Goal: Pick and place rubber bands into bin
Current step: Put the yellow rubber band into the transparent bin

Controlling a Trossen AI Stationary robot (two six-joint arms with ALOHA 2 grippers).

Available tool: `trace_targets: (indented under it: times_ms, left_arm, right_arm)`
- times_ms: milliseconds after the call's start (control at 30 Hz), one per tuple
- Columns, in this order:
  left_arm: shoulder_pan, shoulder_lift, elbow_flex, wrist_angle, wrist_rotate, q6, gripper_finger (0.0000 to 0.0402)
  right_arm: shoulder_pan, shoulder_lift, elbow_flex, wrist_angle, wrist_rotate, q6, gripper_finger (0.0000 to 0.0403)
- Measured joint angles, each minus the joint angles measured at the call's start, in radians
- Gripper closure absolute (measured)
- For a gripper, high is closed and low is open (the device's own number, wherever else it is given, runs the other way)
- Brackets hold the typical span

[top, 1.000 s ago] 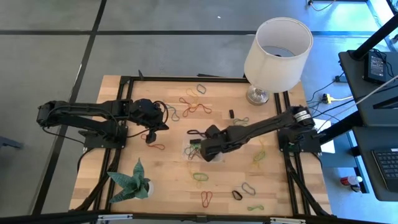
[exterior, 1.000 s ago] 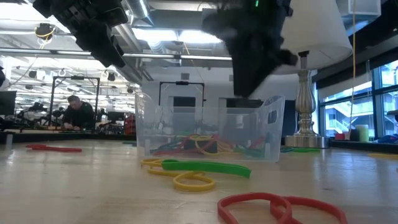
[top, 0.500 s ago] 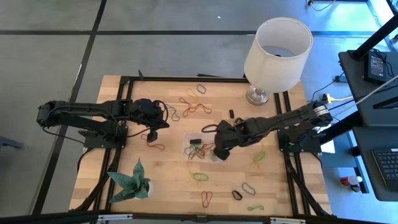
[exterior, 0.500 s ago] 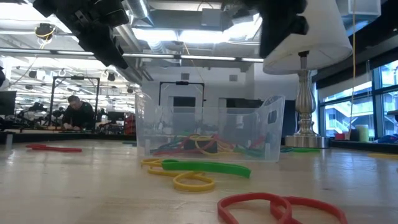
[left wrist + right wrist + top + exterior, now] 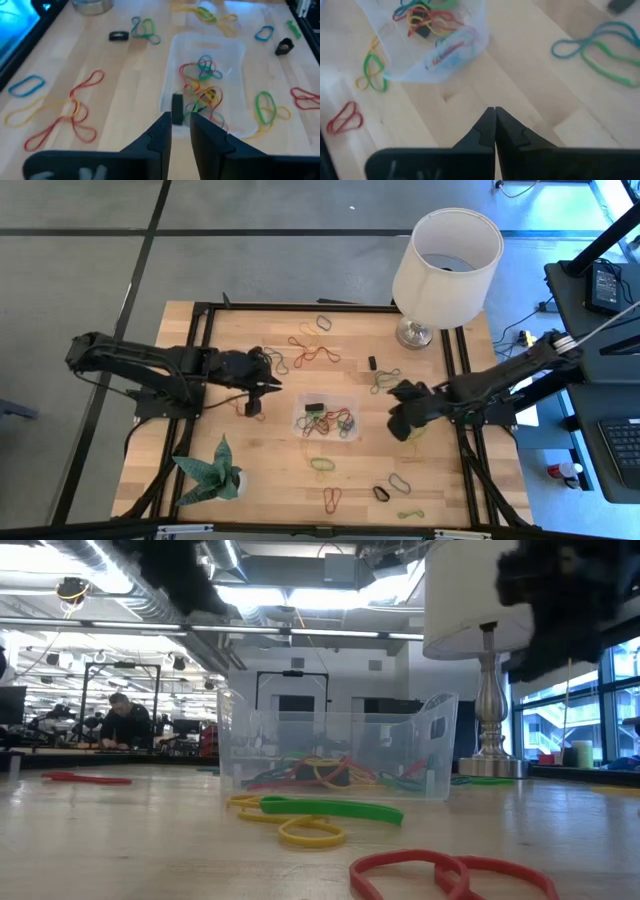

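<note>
Right gripper [image 5: 400, 423] withdrawn from bin [image 5: 346, 402], shut

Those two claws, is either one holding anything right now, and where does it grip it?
Nothing is held. The right claw is pinched shut on nothing above bare wood. The left claw stands slightly apart, with no rubber band between its tips, near the clear bin.

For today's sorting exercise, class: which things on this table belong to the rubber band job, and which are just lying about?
Job:
rubber bands
bin
left gripper
right gripper

Lying about:
lamp
paper plant
</note>
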Motion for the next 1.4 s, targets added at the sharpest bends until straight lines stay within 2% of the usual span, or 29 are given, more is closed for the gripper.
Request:
trace_targets:
  times_ms: [133, 300, 633, 1000, 1400]
  left_arm:
    - [-0.109, 0.117, 0.11, -0.055, -0.075, -0.014, 0.0336]
    - [-0.229, 0.299, 0.247, -0.12, -0.111, 0.015, 0.0336]
    - [-0.351, 0.62, 0.427, -0.119, -0.103, 0.115, 0.0332]
    - [-0.393, 0.841, 0.461, -0.06, -0.035, 0.106, 0.032]
    - [-0.394, 0.944, 0.462, -0.031, -0.031, 0.094, 0.0321]
  right_arm:
    - [0.007, -0.126, -0.081, 0.01, -0.038, -0.026, 0.0397]
    - [0.007, -0.239, -0.134, 0.009, -0.07, -0.13, 0.0396]
    - [0.007, -0.32, -0.152, -0.018, -0.07, -0.266, 0.0396]
    - [0.007, -0.319, -0.152, -0.02, -0.072, -0.296, 0.0396]
    - [0.007, -0.319, -0.152, -0.021, -0.072, -0.295, 0.0396]
